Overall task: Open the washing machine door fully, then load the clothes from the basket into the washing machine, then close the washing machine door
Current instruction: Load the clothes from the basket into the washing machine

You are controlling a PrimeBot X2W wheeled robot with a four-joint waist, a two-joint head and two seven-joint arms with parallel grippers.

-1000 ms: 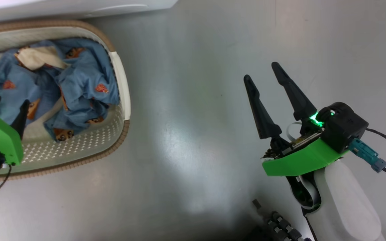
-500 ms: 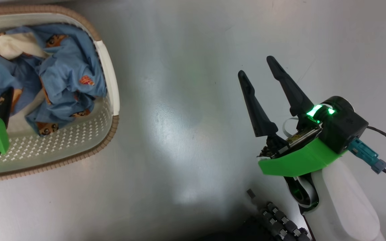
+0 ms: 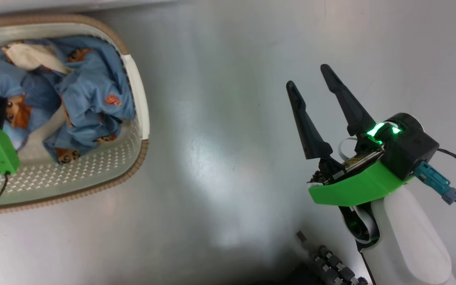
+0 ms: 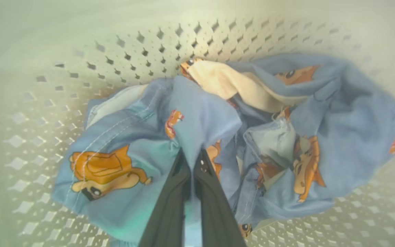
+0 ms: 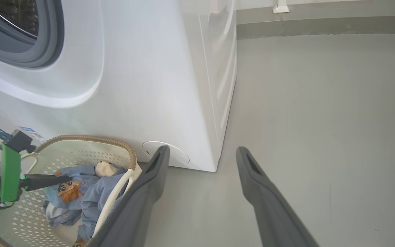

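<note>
the clothes (image 3: 89, 91) lie bunched in the basket (image 3: 93, 174) at the far left of the head view. the basket sits on the floor (image 3: 220, 138) just in front of the washing machine (image 5: 142, 85). the cloth is light blue with orange-brown cartoon prints, and one cream-white piece lies on top.

left gripper (image 4: 191, 156): down inside the basket, fingers pinched together on a raised fold of the blue cloth. the fold tents up at the tips in the left wrist view, so i log it as gripping the clothes. i cannot tell how much of the heap hangs on that fold.

middle: glossy grey floor between the two arms.

right gripper (image 3: 308, 76): over the floor, well apart from the basket, fingers spread wide and holding nothing.

right wrist view, upper left: the blue-grey gasket (image 5: 22, 51) and a slice of the steel drum (image 5: 15, 13) stand uncovered. from that i judge the door step done and the loading step in hand, early on, since the basket looks full.

next move, my judgement: lift until the cloth clears the brown rim, carry it up to the drum mouth, and release well inside. trailing cloth could catch the rim and drag the light basket.
</note>
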